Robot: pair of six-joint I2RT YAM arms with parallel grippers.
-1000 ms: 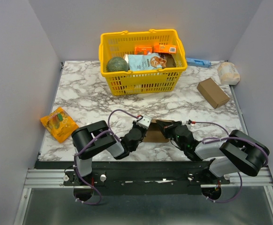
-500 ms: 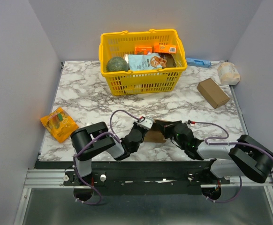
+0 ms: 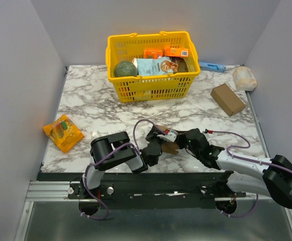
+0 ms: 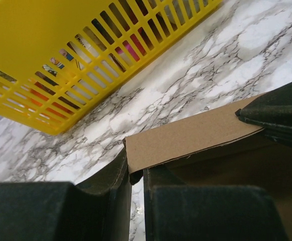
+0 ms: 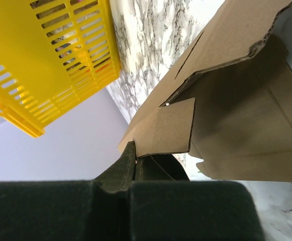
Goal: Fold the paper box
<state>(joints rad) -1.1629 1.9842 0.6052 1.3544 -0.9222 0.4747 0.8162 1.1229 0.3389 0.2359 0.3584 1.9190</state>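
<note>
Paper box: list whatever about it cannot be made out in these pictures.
Top view: the paper box is mostly covered by the left arm and right arm; creases too small to read.
Left wrist view: the left tool blocks its near part; the right frame edge cuts it off.
Right wrist view: the right tool hides its lower flap end; top and right edges crop the rest.

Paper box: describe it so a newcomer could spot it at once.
On the marble table, look at the near edge, in front of the yellow basket. The paper box is the thin brown creased sheet pinched by left claw and right claw, unlike the blocky carton at far right.
</note>
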